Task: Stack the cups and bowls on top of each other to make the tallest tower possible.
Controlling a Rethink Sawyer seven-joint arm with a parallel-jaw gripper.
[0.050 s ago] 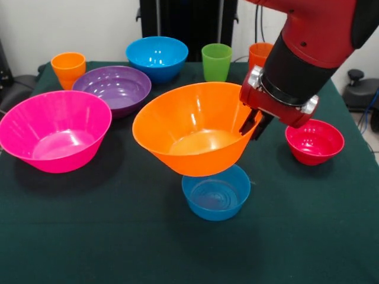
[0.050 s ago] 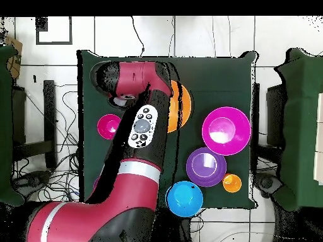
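The gripper (image 1: 253, 125) pinched the orange bowl's (image 1: 192, 127) rim, holding it tilted over the light-blue bowl (image 1: 215, 192) mid-counter (image 1: 89, 236). The tower looked barely begun; other bowls and cups stood loose.

You're looking at a green-clothed table (image 1: 89, 236) carrying, around the light-blue bowl (image 1: 216, 192): pink bowl (image 1: 54, 130) left, red bowl (image 1: 314, 141) right, and behind it purple bowl (image 1: 112, 89), blue bowl (image 1: 157, 58), yellow-orange cup (image 1: 68, 68), green cup (image 1: 216, 61).
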